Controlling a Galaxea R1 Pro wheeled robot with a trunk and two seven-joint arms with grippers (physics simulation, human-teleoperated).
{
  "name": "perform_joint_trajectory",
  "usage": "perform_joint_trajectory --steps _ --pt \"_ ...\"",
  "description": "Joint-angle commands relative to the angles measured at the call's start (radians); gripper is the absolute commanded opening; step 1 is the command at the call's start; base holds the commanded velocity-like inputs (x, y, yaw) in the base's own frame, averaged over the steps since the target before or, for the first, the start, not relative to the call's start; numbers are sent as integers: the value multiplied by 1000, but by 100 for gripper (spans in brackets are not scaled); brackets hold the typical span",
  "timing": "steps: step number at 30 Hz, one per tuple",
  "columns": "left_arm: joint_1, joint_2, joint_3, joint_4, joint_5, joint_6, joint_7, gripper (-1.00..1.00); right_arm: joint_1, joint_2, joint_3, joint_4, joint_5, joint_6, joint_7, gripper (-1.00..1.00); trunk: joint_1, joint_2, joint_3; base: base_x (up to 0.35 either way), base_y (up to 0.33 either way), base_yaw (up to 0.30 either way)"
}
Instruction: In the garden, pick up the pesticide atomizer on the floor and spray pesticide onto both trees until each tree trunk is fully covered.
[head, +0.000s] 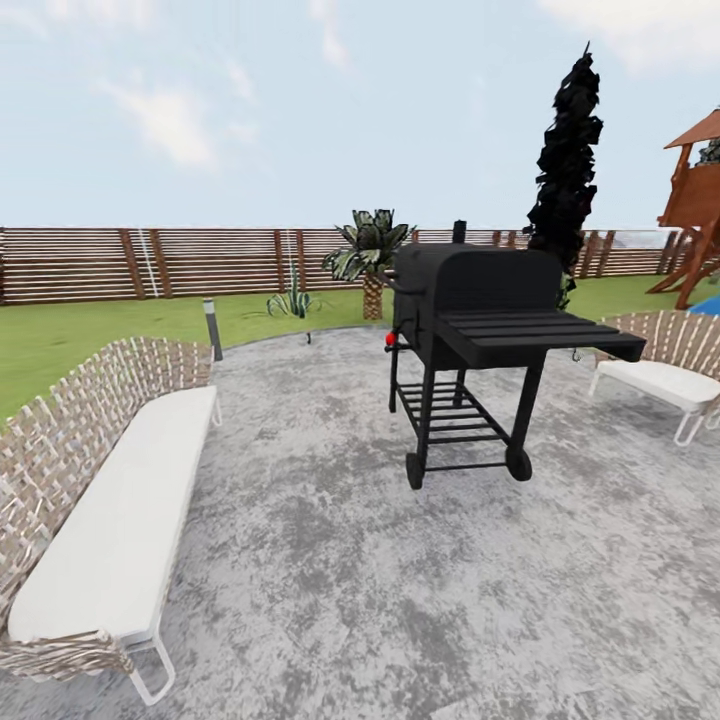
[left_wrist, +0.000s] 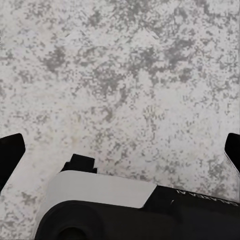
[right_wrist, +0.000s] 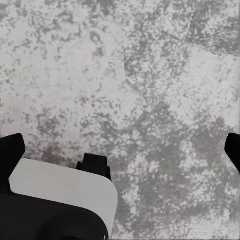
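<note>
The head view looks across a mottled grey stone patio (head: 330, 560) in the garden, bordered by green lawn (head: 90, 325) and closed off at the far side by a brown horizontal-slat wooden fence (head: 200, 262). A black barbecue grill (head: 470, 335) on a wheeled frame stands on the patio right of centre, its slatted side shelf extending toward the right; a small red knob (head: 390, 339) sits on its left flank. Along the patio's left edge runs a woven wicker bench (head: 95, 500) with a white cushion; a second wicker seat (head: 672, 375) with a white cushion stands at the right edge. A short dark lamp post (head: 213, 328) rises at the lawn border just beyond the left bench. Near the fence stand a short palm (head: 370, 255) and a low spiky plant (head: 293, 300). A narrow dark cypress-like column (head: 567, 165) rises behind the grill, and a wooden play tower (head: 695, 210) occupies the far right. The left gripper (left_wrist: 120, 155) hangs over bare patio stone with its dark fingers (left_wrist: 10, 152) set wide apart and nothing between them. The right gripper (right_wrist: 120, 152) is likewise above patio stone, its fingers (right_wrist: 11, 150) spread apart and unloaded.
</note>
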Motion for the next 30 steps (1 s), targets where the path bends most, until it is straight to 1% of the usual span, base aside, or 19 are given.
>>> perform_joint_trajectory --steps 1,7,19,30 --pt "0 0 0 0 0 0 0 100 0 1 0 0 0 0 0 100 0 0 0 349 0 167" --pt "0 0 0 1 0 0 0 100 0 3 0 0 0 0 0 100 0 0 0 349 0 160" --pt "0 0 0 1 0 0 0 100 0 3 0 0 0 0 0 100 0 0 0 349 -5 20" --pt "0 0 0 1 0 0 -1 100 0 3 0 0 0 0 0 100 0 0 0 347 -131 124"
